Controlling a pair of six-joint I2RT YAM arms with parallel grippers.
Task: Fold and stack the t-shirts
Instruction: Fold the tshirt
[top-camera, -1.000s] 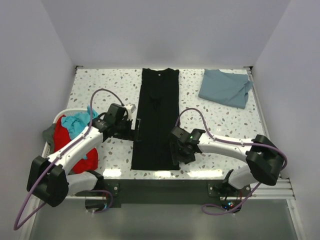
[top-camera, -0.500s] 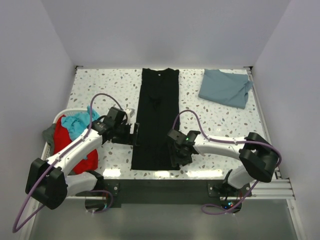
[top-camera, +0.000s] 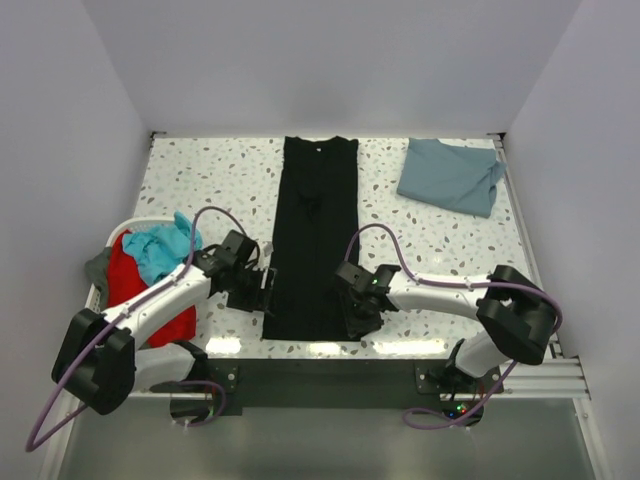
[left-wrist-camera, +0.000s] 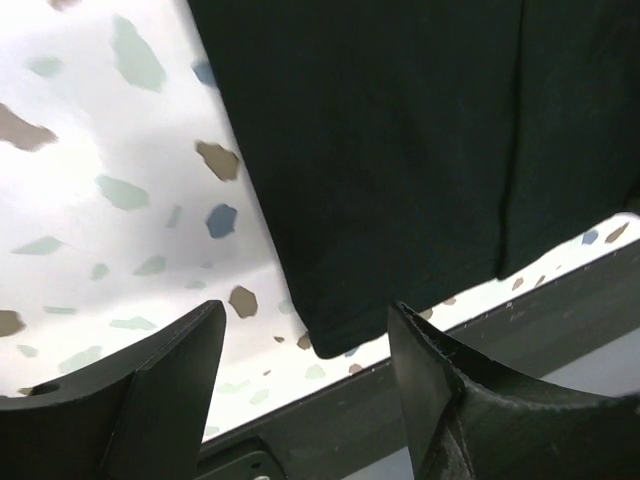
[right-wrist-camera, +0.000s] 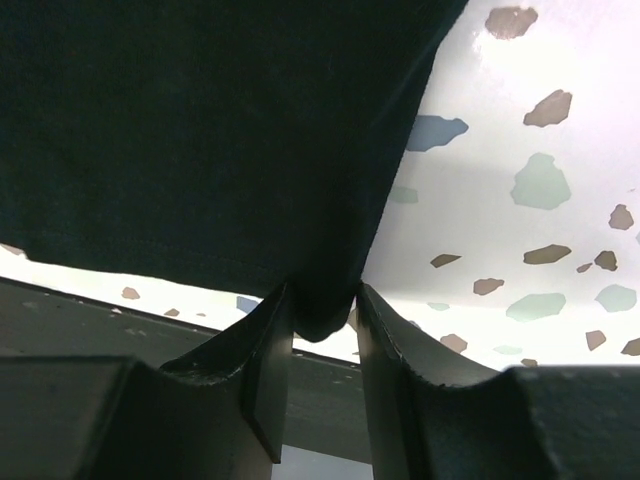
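The black t-shirt lies folded into a long narrow strip down the middle of the table, neck at the far edge. My left gripper is open beside the strip's near left corner, which lies between its fingers without touching them. My right gripper is partly open at the strip's near right corner, the cloth between its fingers. The slate-blue t-shirt lies folded at the far right of the table, away from both grippers.
A white laundry basket at the left edge holds red and teal clothes. The table's near edge and a dark rail run just in front of both grippers. Speckled tabletop lies either side of the black strip.
My left gripper moved nearer and slightly right, down to the black shirt's near left corner. My right gripper moved a little nearer onto the near right corner.
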